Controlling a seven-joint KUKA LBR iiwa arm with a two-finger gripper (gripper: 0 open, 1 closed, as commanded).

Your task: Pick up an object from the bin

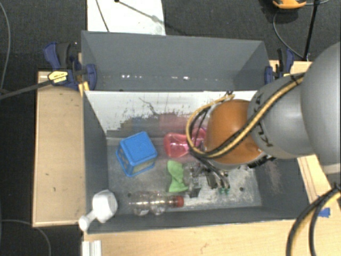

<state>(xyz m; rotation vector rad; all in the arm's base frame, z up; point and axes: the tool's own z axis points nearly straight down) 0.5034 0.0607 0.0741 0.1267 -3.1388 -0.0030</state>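
Gripper (205,181) low in bin (242,188), beside green thing (176,176); wide or closed, can't tell. Might shove green thing away, grab nothing.

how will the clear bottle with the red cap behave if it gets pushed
The clear plastic bottle with a red cap lies on its side, so it would probably roll. It looks see-through and empty, so it is likely light. Its smooth round wall may be slippery to grip.

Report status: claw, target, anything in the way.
Claw low in bin, beside crumpled green piece. Grip not confirmed. Pink thing close behind, clear bottle in front.
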